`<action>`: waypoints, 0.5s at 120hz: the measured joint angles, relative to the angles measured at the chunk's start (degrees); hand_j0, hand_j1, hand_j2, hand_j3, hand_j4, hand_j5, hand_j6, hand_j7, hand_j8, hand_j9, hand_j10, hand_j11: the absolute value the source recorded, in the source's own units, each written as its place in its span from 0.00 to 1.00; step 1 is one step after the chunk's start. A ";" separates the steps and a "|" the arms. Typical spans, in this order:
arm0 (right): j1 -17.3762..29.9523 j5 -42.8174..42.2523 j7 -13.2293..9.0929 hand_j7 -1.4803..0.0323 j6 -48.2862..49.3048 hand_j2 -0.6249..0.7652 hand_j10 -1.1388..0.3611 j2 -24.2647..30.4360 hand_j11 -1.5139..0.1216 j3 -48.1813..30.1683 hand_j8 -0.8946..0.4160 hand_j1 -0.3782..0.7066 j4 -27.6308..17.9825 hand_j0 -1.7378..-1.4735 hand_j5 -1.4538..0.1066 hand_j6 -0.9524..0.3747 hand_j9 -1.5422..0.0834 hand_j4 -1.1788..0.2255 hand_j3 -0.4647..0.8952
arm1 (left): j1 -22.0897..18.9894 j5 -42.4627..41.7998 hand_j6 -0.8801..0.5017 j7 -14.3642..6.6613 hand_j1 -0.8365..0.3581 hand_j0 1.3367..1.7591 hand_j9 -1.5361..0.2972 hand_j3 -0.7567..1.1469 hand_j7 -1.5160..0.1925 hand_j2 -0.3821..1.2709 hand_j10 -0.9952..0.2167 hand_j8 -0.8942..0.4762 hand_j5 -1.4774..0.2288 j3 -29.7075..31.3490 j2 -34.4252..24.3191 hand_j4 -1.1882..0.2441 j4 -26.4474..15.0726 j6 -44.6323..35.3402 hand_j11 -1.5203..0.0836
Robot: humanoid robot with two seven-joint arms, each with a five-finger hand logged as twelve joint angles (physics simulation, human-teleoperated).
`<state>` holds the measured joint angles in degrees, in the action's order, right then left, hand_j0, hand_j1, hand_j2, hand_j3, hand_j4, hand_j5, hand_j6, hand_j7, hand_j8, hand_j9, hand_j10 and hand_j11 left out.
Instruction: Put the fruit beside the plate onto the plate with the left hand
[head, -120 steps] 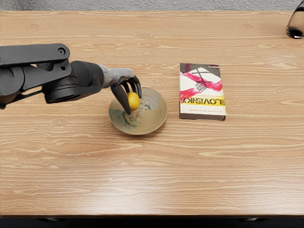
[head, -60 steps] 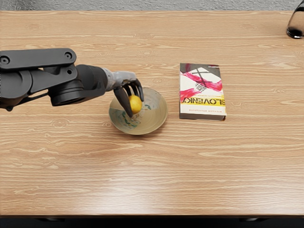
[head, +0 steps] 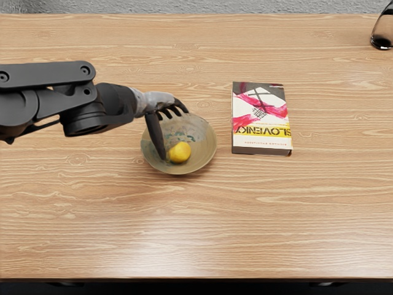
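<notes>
A small yellow fruit lies inside the greenish ceramic plate, a shallow bowl shape near the table's middle. My left hand hovers over the plate's left and back rim with its fingers spread, holding nothing. Its thumb points down just left of the fruit, apart from it. The dark left arm reaches in from the left edge. Only a bit of a dark glass-like object shows at the top right corner.
A book with a red, white and yellow cover lies flat just right of the plate. The wooden table stretches wide in front of and behind them.
The left hand's fingers opened and let the fruit go. The fruit dropped and settled in the plate's bottom. The hand lifted slightly toward the back rim.
</notes>
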<state>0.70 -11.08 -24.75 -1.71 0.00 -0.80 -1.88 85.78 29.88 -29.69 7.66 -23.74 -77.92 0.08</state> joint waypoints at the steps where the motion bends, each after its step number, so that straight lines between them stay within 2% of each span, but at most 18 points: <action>1: 0.00 0.00 0.00 0.98 0.00 0.45 0.76 0.00 0.93 0.00 0.68 0.03 0.00 0.30 0.93 0.72 0.95 0.84 0.34 | 0.00 -0.19 0.52 0.03 0.84 0.76 0.72 0.40 0.76 0.26 0.69 0.54 0.74 -0.12 -0.23 0.71 -0.02 0.03 0.81; 18: 0.00 0.00 0.03 0.98 0.01 0.45 0.76 0.00 0.93 0.00 0.68 0.03 0.00 0.30 0.93 0.72 0.95 0.84 0.34 | 0.09 -3.74 0.57 0.39 0.90 0.76 0.77 0.40 0.81 0.25 0.74 0.58 0.79 -2.74 -5.19 0.76 -0.44 3.06 0.87; 48: 0.00 0.01 0.03 0.98 0.00 0.45 0.76 0.00 0.93 0.00 0.68 0.03 -0.01 0.30 0.93 0.72 0.95 0.84 0.34 | 0.09 -12.98 0.60 1.00 0.95 0.76 0.80 0.40 0.85 0.24 0.78 0.62 0.83 -9.75 -14.26 0.79 -0.71 16.69 0.91; 60: 0.00 0.01 0.01 0.98 0.00 0.45 0.76 0.00 0.93 0.00 0.68 0.03 -0.03 0.30 0.93 0.72 0.95 0.84 0.34 | 0.00 -17.30 0.61 2.55 0.95 0.76 0.81 0.40 0.86 0.24 0.79 0.62 0.84 -11.37 -17.08 0.80 -0.73 21.55 0.92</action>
<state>0.70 -11.07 -24.74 -1.71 0.00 -0.80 -1.90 85.79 12.58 -27.14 -3.71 -40.82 -78.65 21.64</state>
